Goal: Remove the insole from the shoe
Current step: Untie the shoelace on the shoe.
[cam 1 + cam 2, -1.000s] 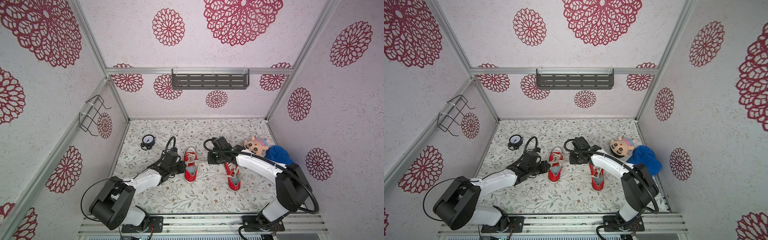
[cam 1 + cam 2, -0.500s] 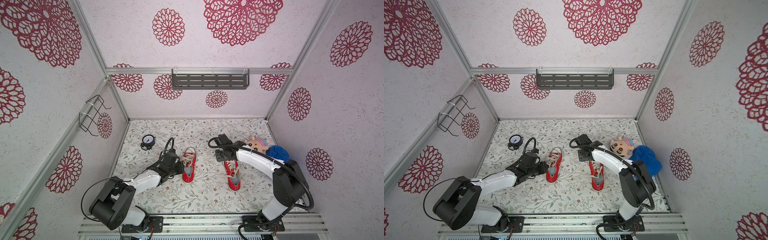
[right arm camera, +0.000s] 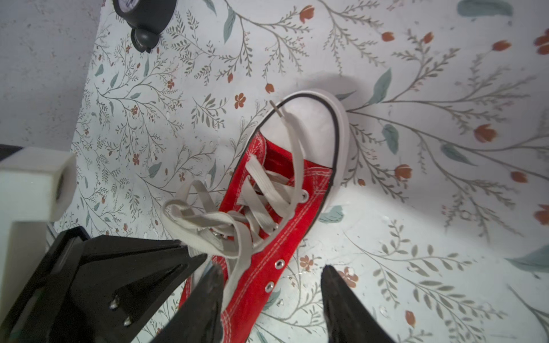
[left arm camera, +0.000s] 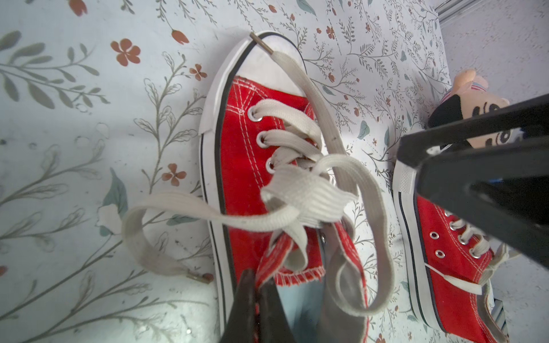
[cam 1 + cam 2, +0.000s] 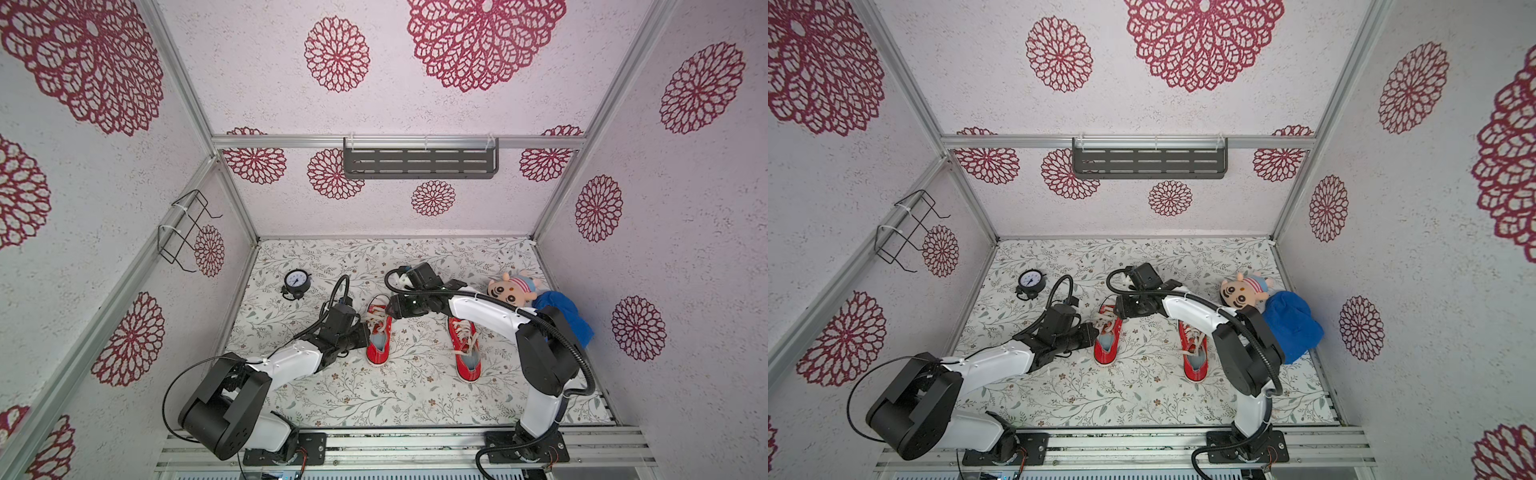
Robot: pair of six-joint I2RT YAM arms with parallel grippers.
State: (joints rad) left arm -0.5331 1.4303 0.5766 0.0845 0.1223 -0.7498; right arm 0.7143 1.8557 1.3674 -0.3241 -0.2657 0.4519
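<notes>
A red canvas shoe [image 5: 379, 336] with loose white laces lies on the floral mat, left of centre in both top views. Its pale blue insole [image 4: 300, 306] shows inside the opening. My left gripper [image 4: 257, 285] is shut on the shoe's red side wall at the collar, also seen in a top view [image 5: 1094, 330]. My right gripper [image 3: 270, 285] stands open over the same shoe [image 3: 267, 222]. One of its fingers [image 3: 211, 291] is by the tongue and laces, the other over the mat, with the side wall between them. In a top view it [image 5: 395, 309] hangs above the toe end.
A second red shoe [image 5: 465, 349] lies to the right under the right arm. A plush doll [image 5: 513, 289] beside a blue cloth [image 5: 561, 316] sits by the right wall. A black alarm clock [image 5: 296, 282] stands at the back left. A shelf [image 5: 419, 162] and a wire rack [image 5: 185, 226] hang on the walls.
My right gripper has opened and swung left, from near the second shoe to over the held shoe's laces. The left gripper keeps its grip; the shoe has shifted only slightly.
</notes>
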